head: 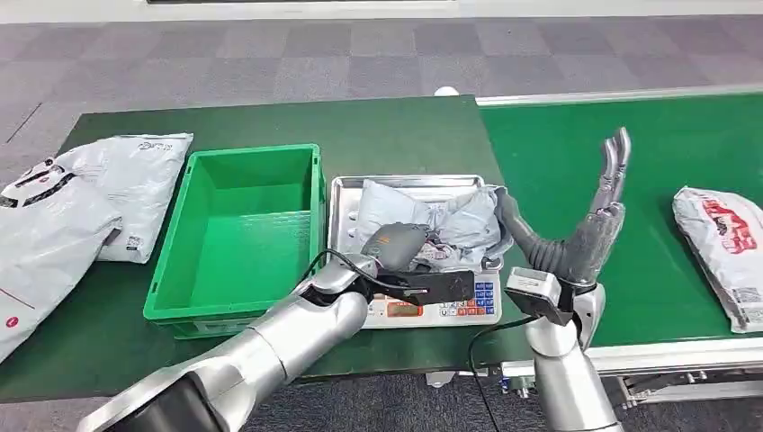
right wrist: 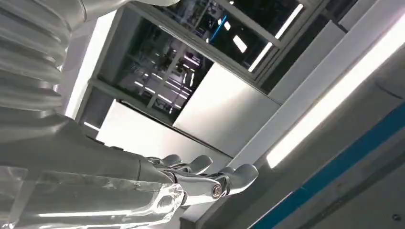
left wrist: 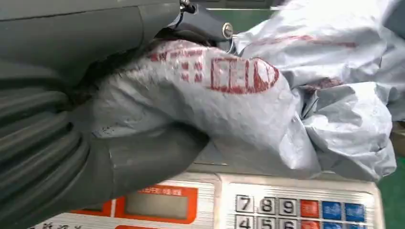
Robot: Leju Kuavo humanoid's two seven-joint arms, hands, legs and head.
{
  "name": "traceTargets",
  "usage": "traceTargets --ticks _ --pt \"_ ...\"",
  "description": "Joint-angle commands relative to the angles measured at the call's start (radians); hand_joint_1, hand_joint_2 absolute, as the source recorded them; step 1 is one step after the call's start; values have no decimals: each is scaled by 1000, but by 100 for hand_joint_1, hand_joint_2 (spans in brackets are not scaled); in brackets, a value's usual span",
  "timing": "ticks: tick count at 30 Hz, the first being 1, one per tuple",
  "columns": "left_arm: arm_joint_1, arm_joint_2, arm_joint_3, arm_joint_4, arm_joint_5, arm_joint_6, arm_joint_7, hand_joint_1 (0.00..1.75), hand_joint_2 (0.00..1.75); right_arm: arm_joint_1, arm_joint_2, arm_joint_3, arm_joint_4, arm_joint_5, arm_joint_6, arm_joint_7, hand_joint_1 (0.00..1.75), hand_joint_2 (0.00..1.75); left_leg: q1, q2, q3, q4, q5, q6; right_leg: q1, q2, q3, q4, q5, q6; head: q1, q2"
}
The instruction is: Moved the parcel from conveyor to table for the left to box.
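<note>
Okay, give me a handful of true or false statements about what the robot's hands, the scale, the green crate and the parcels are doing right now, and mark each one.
1. The left hand grips the grey parcel lying on the scale's tray. True.
2. The green crate already holds a parcel. False: nothing is in it.
3. The right hand is raised with its fingers apart and holds nothing. True.
4. The scale sits on the conveyor belt. False: it stands on the table, right beside the crate.
5. A parcel with red print lies on the conveyor, to the right of the right hand. True.
</note>
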Motion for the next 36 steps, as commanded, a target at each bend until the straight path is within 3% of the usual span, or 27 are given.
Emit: traceTargets --ticks 1,5,11,15,24,30,34,36 --pt "25 19 138 -29 -37 228 -177 175 175 -49 -23 27 78 -18 18 13 0 175 0 3 3 -1 -1 0 0 4 2 -2 0 -1 0 0" --pt "73 26 236 -126 -138 385 -276 175 175 -47 -14 30 59 -54 62 18 0 175 0 3 3 -2 -1 -1 0 4 2 -2 0 -1 0 0" --pt "97 32 259 -192 -155 394 -307 175 175 -47 -13 27 62 -53 66 18 0 175 0 2 1 0 -1 0 0 3 0 -1 0 -1 0 0" --pt "147 74 269 -393 -242 492 -404 175 175 -38 -15 19 55 -60 74 13 0 175 0 3 1 -1 -1 0 0 3 0 -1 0 -1 0 0" --pt "165 166 326 -535 -414 620 -349 175 175 -4 -32 0 19 -63 71 13 0 175 0 4 2 -1 -1 -1 0 4 1 -1 0 -1 0 0" --pt "164 163 328 -527 -419 622 -353 175 175 -3 -31 0 16 -64 71 13 0 175 1 3 3 -2 -1 -1 1 3 1 -2 0 -1 0 0" --pt "196 189 475 -533 -563 629 -275 175 175 34 -48 -17 -25 -62 51 15 0 175 1 3 4 -3 -1 -1 1 4 2 -3 0 -1 0 0" --pt "231 218 549 -558 -521 629 -303 175 175 62 -61 -29 -53 -62 49 21 0 175 1 3 4 -2 -1 -1 1 4 2 -2 0 -1 0 0"
